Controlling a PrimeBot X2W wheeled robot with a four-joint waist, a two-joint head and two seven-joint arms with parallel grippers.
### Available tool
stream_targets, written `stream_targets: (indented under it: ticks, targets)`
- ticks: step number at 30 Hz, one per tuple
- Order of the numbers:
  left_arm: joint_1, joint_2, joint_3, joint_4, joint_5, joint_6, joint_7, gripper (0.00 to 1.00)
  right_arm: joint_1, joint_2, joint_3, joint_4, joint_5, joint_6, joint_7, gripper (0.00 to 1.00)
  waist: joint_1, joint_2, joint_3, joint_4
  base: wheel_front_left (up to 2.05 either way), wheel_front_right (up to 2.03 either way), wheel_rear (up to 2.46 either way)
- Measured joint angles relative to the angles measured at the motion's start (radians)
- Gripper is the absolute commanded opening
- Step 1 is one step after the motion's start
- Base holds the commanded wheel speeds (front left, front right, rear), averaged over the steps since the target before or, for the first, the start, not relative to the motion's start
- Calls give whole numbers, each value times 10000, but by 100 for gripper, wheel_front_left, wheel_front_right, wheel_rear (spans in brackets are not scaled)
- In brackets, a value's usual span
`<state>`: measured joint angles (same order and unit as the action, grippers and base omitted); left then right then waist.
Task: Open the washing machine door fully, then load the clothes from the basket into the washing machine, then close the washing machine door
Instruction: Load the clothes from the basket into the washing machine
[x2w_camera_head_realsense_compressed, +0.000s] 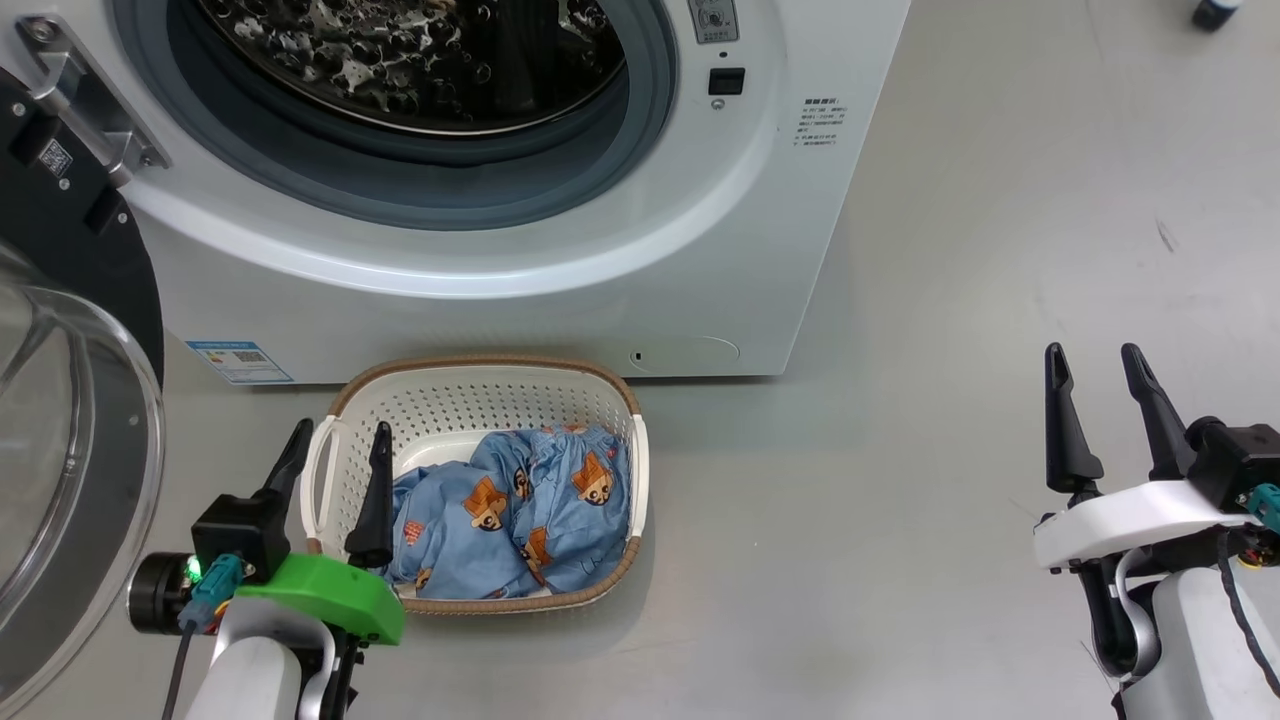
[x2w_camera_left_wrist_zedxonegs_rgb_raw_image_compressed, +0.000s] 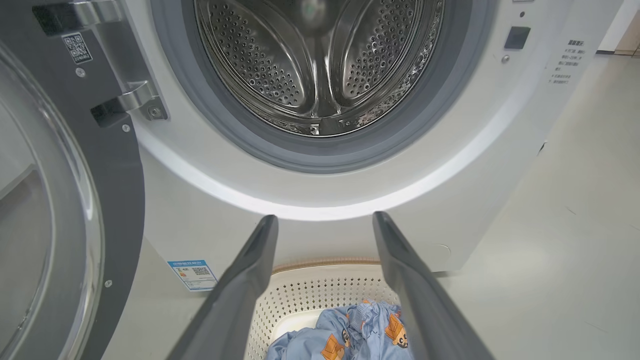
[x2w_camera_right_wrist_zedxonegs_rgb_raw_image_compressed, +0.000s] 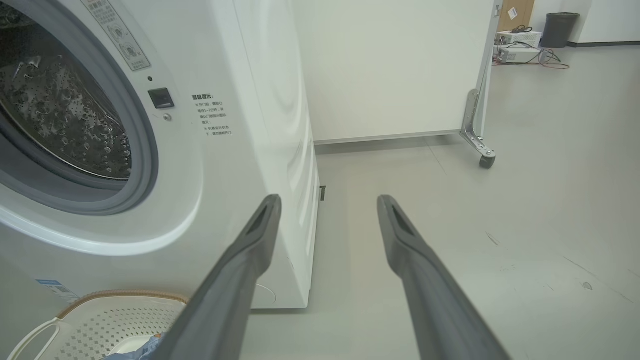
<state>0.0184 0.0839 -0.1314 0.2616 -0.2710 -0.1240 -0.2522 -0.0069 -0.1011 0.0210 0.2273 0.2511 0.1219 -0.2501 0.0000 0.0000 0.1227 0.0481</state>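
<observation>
The white washing machine (x2w_camera_head_realsense_compressed: 560, 300) (x2w_camera_left_wrist_zedxonegs_rgb_raw_image_compressed: 210, 200) (x2w_camera_right_wrist_zedxonegs_rgb_raw_image_compressed: 260, 125) stands with its steel drum exposed. Its door (x2w_camera_head_realsense_compressed: 70, 400) (x2w_camera_left_wrist_zedxonegs_rgb_raw_image_compressed: 55, 210), black-rimmed with a clear glass bowl, is swung wide to the left. The cream basket (x2w_camera_head_realsense_compressed: 480, 385) (x2w_camera_left_wrist_zedxonegs_rgb_raw_image_compressed: 320, 295) (x2w_camera_right_wrist_zedxonegs_rgb_raw_image_compressed: 100, 315) sits on the floor in front of the machine, holding light-blue clothes (x2w_camera_head_realsense_compressed: 530, 510) (x2w_camera_left_wrist_zedxonegs_rgb_raw_image_compressed: 350, 335) with orange animal prints. My left gripper (x2w_camera_head_realsense_compressed: 338, 440) (x2w_camera_left_wrist_zedxonegs_rgb_raw_image_compressed: 325, 222) is open over the basket's left rim, nothing between its fingers. My right gripper (x2w_camera_head_realsense_compressed: 1095, 362) (x2w_camera_right_wrist_zedxonegs_rgb_raw_image_compressed: 330, 202) is open over bare floor, far right of the basket.
A blue label sticker (x2w_camera_head_realsense_compressed: 240, 362) and a round flap (x2w_camera_head_realsense_compressed: 690, 353) sit low on the machine's front. A white partition on a castor (x2w_camera_right_wrist_zedxonegs_rgb_raw_image_compressed: 485, 160) stands behind the machine, with boxes and a bin (x2w_camera_right_wrist_zedxonegs_rgb_raw_image_compressed: 557, 29) farther back. Grey floor spreads to the right.
</observation>
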Motion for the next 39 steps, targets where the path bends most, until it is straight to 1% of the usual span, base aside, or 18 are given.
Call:
stream_targets:
  ticks: [9, 21, 39]
  targets:
    - [-551, -35, -345, 259, -4, -2, 0, 100, -255, -12, -25, -244, -35, 0, 0, 100, 0, 0, 830, -67, 0, 0, 0]
    - [-1889, -50, -606, 621, -10, -2, 0, 100, -1038, -10, -23, -663, -73, 2, 0, 100, 0, 0, 2340, -198, 0, 0, 0]
    - [-3780, -10, -610, 1925, -211, -2, 228, 100, -1863, 17, -35, -930, -150, 2, -2, 100, 1, 0, 4749, -494, 0, 0, 0]
